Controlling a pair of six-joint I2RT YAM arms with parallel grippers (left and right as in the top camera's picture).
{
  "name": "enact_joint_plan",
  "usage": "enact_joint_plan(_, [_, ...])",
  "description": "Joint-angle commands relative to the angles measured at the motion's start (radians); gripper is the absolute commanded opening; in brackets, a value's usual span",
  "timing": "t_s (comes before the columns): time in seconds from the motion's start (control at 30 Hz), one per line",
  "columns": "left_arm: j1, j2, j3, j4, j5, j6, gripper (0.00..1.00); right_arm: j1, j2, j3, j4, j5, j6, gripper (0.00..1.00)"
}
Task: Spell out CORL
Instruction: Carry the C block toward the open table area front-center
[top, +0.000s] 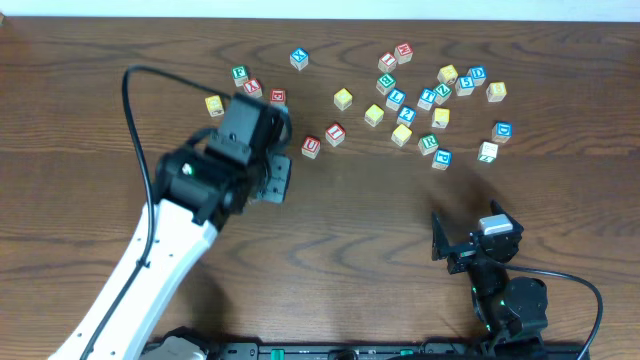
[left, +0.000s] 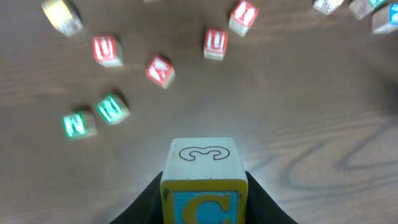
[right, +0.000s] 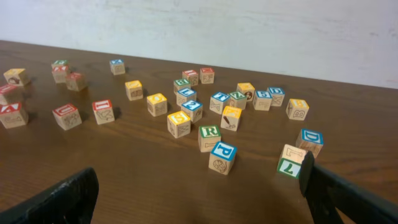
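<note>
**C cube up in the left arm's grip, loose blocks strewn beyond**

From where I stand, the dark wooden table (top: 350, 220) has small letter blocks scattered across its far half. Just past the left gripper (left: 203, 208) lie four red-lettered cubes (left: 215, 43), tilted at odd angles and apart from one another. Two green-lettered cubes (left: 112, 109) sit close together off to one side of them, and a yellow cube (left: 62, 15) lies farther out. The denser crowd is over on the right-hand side. In it the green-framed R cube (right: 209, 137) stands upright at the near edge, just beside a blue P cube (right: 222, 157).

The left arm slants up from the near-left corner, with a black cable (top: 130, 100) looping off behind it. Its wrist is turned down over the wood close to the red letters. Its fingers are clamped on either side of the C cube (left: 202, 168), with the yellow C in a yellow frame facing the wrist camera. The right arm sits folded low at the near-right edge. The right gripper (right: 199, 174) is aimed toward the crowd of blocks, its fingers spread wide with only table between them
</note>
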Motion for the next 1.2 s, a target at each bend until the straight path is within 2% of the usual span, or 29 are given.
enact_joint_plan(0.0, [-0.037,-0.039,-0.128,0.038,-0.018,-0.169,0.08,-0.01,-0.004,-0.001,-0.005,0.001,0.003,0.99])
enact_joint_plan(0.03, [-0.05,-0.028,-0.177,0.06,-0.018,-0.219,0.08,-0.01,-0.004,-0.001,-0.005,0.001,0.003,0.99])
enact_joint_plan(0.2, [-0.076,0.063,-0.258,0.097,-0.017,-0.289,0.08,-0.01,-0.004,-0.001,-0.005,0.001,0.003,0.99])
enact_joint_plan(0.6, [-0.086,0.341,-0.259,0.141,0.021,-0.302,0.08,-0.01,-0.004,-0.001,-0.005,0.001,0.003,0.99])
enact_joint_plan(1.17, [-0.086,0.348,-0.259,0.247,0.069,-0.303,0.08,-0.01,-0.004,-0.001,-0.005,0.001,0.003,0.99])
